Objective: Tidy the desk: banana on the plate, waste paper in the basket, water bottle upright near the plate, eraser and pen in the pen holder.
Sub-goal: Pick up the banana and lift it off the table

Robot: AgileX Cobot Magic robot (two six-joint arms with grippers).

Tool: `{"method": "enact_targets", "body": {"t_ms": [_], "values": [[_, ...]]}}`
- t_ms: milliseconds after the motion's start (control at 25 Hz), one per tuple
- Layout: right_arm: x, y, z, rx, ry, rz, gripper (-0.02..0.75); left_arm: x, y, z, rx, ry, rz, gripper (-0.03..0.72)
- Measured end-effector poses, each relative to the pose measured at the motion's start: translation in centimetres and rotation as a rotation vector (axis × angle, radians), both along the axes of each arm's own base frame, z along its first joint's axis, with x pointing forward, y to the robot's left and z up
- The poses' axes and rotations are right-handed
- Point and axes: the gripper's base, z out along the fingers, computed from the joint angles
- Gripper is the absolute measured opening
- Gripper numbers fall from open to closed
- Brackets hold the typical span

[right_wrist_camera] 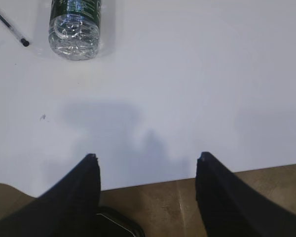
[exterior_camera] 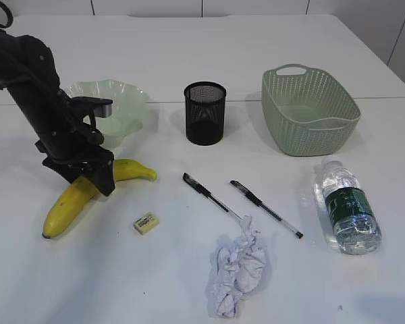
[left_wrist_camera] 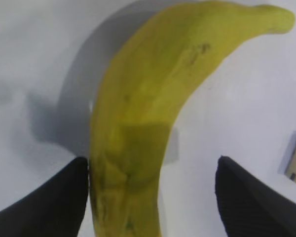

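Risk lies with the left gripper (left_wrist_camera: 153, 197), jaws apart astride the banana (exterior_camera: 88, 192) just in front of the plate (exterior_camera: 125, 101): closing off-centre could roll it away.

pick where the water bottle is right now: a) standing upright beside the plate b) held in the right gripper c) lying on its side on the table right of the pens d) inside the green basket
c: the water bottle lies on its side on the table, right of the two pens, in front of the green basket and far from the plate.
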Motion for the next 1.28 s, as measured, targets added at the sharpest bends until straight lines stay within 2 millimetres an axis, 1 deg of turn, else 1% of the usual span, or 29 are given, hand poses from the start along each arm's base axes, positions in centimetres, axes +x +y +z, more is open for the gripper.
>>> {"method": "enact_targets", "body": {"t_ms": [160,240,440,760,1000,1080,1280], "values": [[0.00,-0.01,0.00,-0.001,0.000,-0.002,0.465,-0.01,0.06,-0.22,0.008,0.005,-0.005,0.562],[0.00,-0.01,0.00,-0.001,0.000,-0.002,0.465,0.00,0.10,-0.23,0.013,0.004,-0.008,0.543],[0.00,-0.03,0.00,-0.002,0.000,-0.002,0.465,0.02,0.28,-0.27,0.034,-0.001,-0.020,0.469],[0.00,-0.04,0.00,-0.002,0.000,-0.005,0.465,0.04,0.56,-0.34,0.067,-0.007,-0.041,0.300],[0.00,-0.04,0.00,-0.002,0.000,-0.005,0.465,-0.06,0.60,-0.36,0.072,0.003,-0.045,0.223],[0.00,-0.05,0.00,-0.003,0.000,-0.005,0.465,-0.11,0.62,-0.33,0.074,0.010,-0.048,0.207],[0.00,-0.06,0.01,-0.003,-0.001,-0.007,0.465,-0.38,0.50,-0.20,0.063,0.052,-0.050,0.203]]}}
